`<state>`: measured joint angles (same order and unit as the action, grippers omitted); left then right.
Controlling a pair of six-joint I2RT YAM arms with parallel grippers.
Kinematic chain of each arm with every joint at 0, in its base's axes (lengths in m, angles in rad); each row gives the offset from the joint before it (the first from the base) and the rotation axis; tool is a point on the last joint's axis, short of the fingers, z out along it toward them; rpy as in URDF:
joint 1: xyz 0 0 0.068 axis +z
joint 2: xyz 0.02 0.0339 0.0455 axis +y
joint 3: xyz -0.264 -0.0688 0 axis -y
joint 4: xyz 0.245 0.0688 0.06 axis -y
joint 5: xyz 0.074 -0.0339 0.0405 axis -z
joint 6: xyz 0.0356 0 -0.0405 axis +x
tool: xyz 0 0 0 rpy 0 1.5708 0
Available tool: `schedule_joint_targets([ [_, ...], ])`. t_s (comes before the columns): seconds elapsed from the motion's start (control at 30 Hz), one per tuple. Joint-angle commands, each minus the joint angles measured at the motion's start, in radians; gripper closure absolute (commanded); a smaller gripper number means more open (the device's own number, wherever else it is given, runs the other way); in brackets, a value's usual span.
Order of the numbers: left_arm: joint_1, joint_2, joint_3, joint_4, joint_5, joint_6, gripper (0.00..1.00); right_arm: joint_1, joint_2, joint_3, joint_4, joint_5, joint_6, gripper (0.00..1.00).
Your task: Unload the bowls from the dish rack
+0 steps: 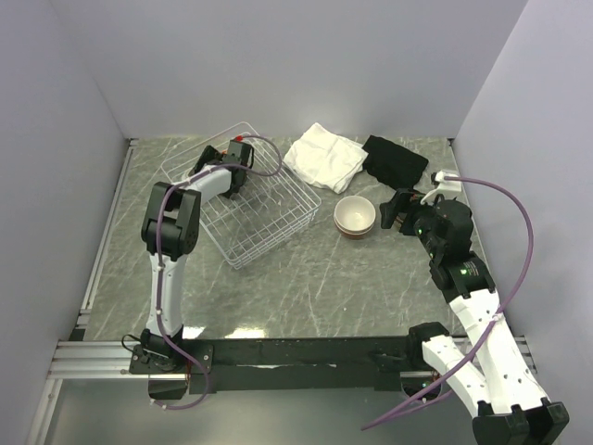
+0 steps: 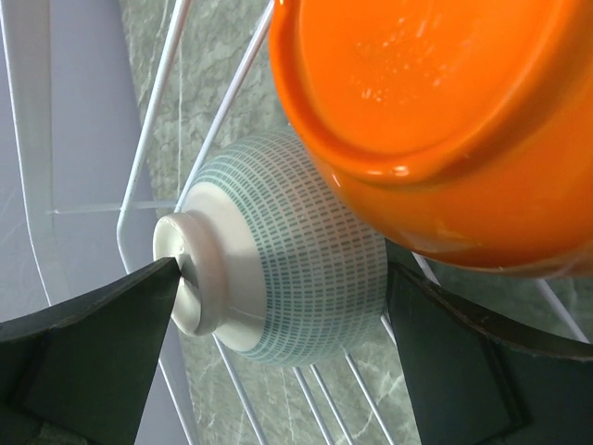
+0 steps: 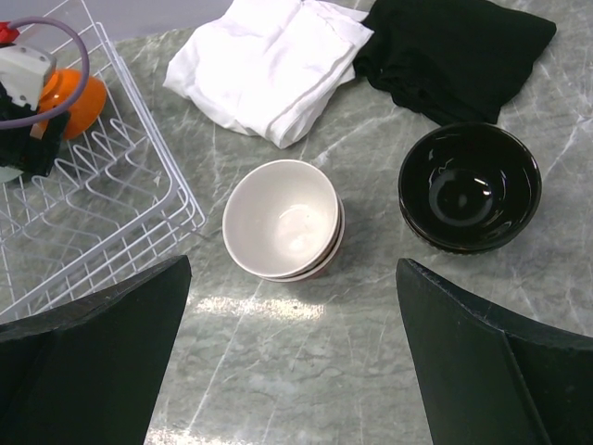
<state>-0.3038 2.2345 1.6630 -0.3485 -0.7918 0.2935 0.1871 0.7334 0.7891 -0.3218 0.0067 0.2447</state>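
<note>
Inside the white wire dish rack [image 1: 278,236] my left gripper [image 2: 283,269] stands open astride a pale blue-green patterned bowl [image 2: 296,278] that lies on its side. The left finger [image 2: 111,324] touches the bowl's foot; the right finger [image 2: 463,362] is next to its rim. An orange bowl [image 2: 435,120] leans just above it. On the table right of the rack sits a stack of cream-inside bowls [image 3: 283,218], with a dark bowl [image 3: 470,185] beside it. My right gripper [image 3: 293,278] hovers open over the table near both, holding nothing.
A folded white cloth [image 1: 324,156] and a black cloth [image 1: 394,159] lie at the back of the table behind the bowls. The rack's wire rim [image 3: 181,199] is left of the cream stack. Grey walls enclose the table on three sides.
</note>
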Motion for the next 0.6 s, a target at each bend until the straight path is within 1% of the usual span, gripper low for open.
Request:
schedule_joint_targets([
  [0.0, -0.011, -0.002, 0.014, 0.045, -0.055, -0.005, 0.03, -0.005, 0.003, -0.002, 0.036, -0.004, -0.013, 0.00],
  [0.03, -0.014, -0.015, 0.008, 0.052, -0.061, -0.002, 0.03, -0.005, 0.006, -0.002, 0.038, -0.002, -0.013, 0.00],
  [0.07, -0.017, -0.022, -0.002, 0.063, -0.063, 0.002, 0.09, -0.005, 0.004, -0.002, 0.040, -0.023, -0.013, 0.00],
  [0.2, -0.023, -0.052, 0.000, 0.080, -0.069, 0.007, 0.24, -0.005, 0.009, -0.004, 0.046, -0.034, -0.005, 0.00],
  [0.23, -0.023, -0.064, 0.003, 0.083, -0.069, 0.009, 0.25, -0.005, 0.011, -0.004, 0.046, -0.039, -0.005, 0.00],
  [0.37, -0.031, -0.087, 0.015, 0.077, -0.060, 0.007, 0.33, -0.006, 0.011, -0.005, 0.047, -0.042, -0.005, 0.00],
  [0.53, -0.043, -0.114, 0.044, 0.042, -0.043, -0.014, 0.38, -0.005, 0.006, -0.008, 0.049, -0.043, -0.001, 0.00],
  [0.57, -0.047, -0.118, 0.047, 0.040, -0.043, -0.017, 0.41, -0.005, 0.004, -0.010, 0.049, -0.043, -0.001, 0.00],
])
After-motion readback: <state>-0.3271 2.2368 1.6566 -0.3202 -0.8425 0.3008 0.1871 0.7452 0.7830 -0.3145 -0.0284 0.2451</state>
